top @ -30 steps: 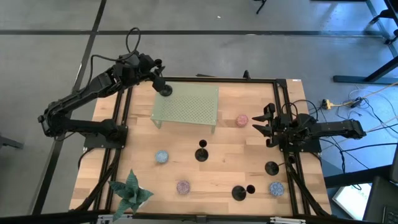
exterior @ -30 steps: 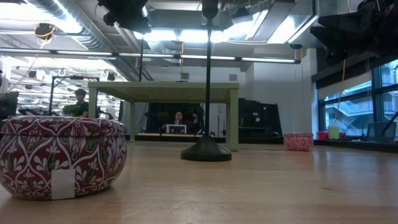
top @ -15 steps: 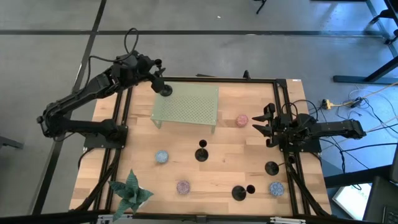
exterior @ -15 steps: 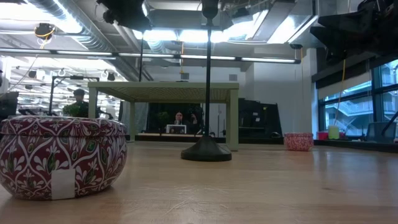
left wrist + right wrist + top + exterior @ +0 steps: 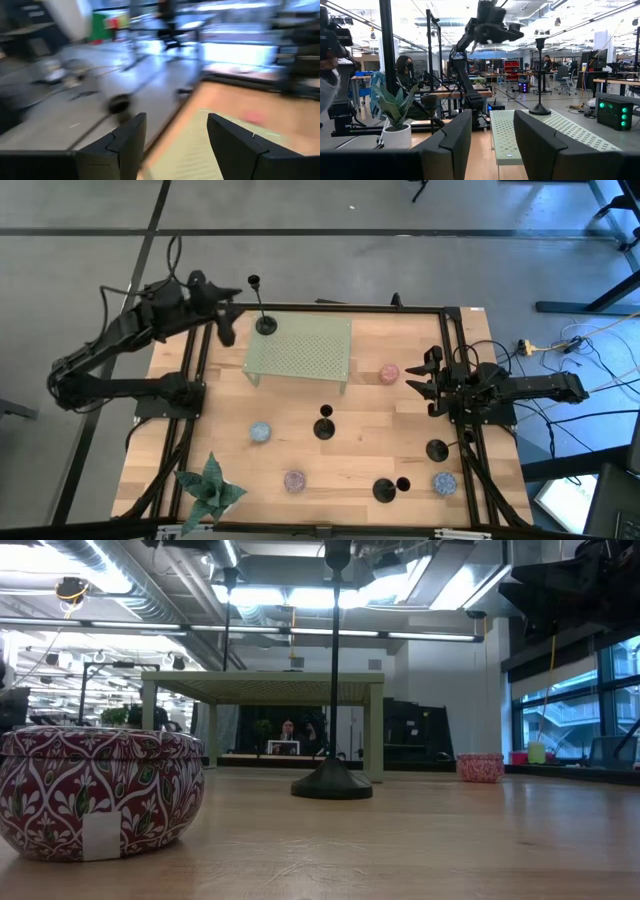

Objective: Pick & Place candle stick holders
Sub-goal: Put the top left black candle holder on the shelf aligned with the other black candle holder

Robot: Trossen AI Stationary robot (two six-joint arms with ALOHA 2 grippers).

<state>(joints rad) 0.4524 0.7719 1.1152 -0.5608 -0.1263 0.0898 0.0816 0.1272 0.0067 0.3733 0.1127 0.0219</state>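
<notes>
Left gripper [image 5: 226, 330]: upper left of the high view, just left of the green perforated shelf [image 5: 300, 350], off the table's edge; fingers spread with nothing between them, as the left wrist view shows.
Right gripper [image 5: 420, 376]: right side of the high view, above the table [image 5: 370, 450] near the pink tin [image 5: 389, 373]; fingers apart, empty in its wrist view.
Holder on shelf [image 5: 263, 321]: upright at the shelf's upper-left corner, clear of the left gripper.
Centre holder [image 5: 324, 426]: upright on the wood just below the shelf.
Lower-right holders: one [image 5: 385, 489] near the bottom edge, another [image 5: 437, 449] by the right rail.
Patterned tin [image 5: 98, 790]: left foreground of the low view.
</notes>
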